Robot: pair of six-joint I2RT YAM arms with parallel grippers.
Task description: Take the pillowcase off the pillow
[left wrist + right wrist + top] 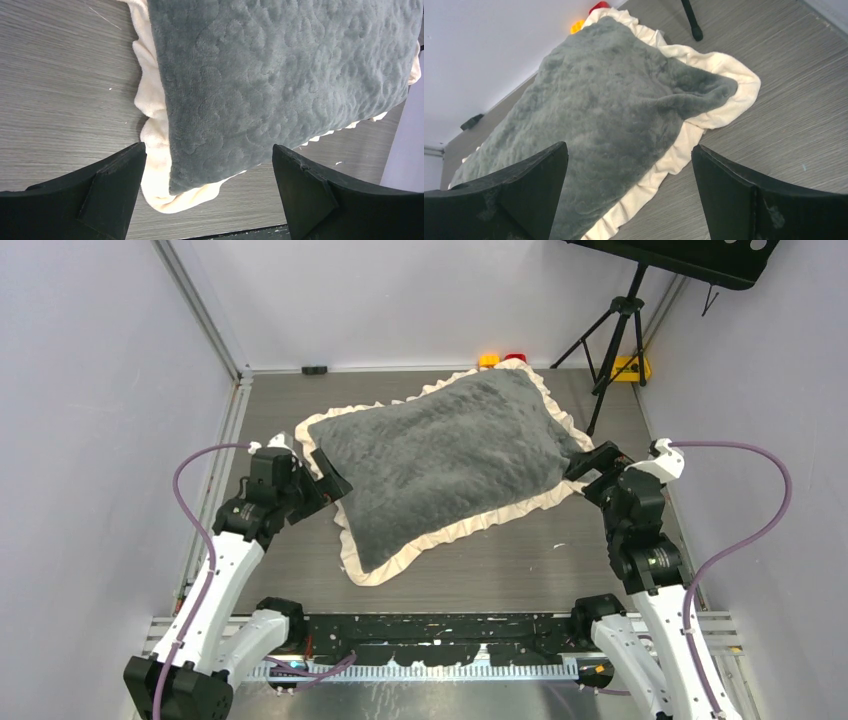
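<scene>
While the stuffed pillowcase (450, 465) hides its pillow, left gripper (328, 474) released, right gripper (592, 462) released.

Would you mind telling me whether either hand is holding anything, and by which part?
Nothing is held: the left hand and right hand both stand open at opposite ends of the fuzzy dark grey, cream-frilled pillowcase.

The pillowcase (450, 465) wholly hides the pillow, and the top edge cuts off the black panel (690, 255).
</scene>
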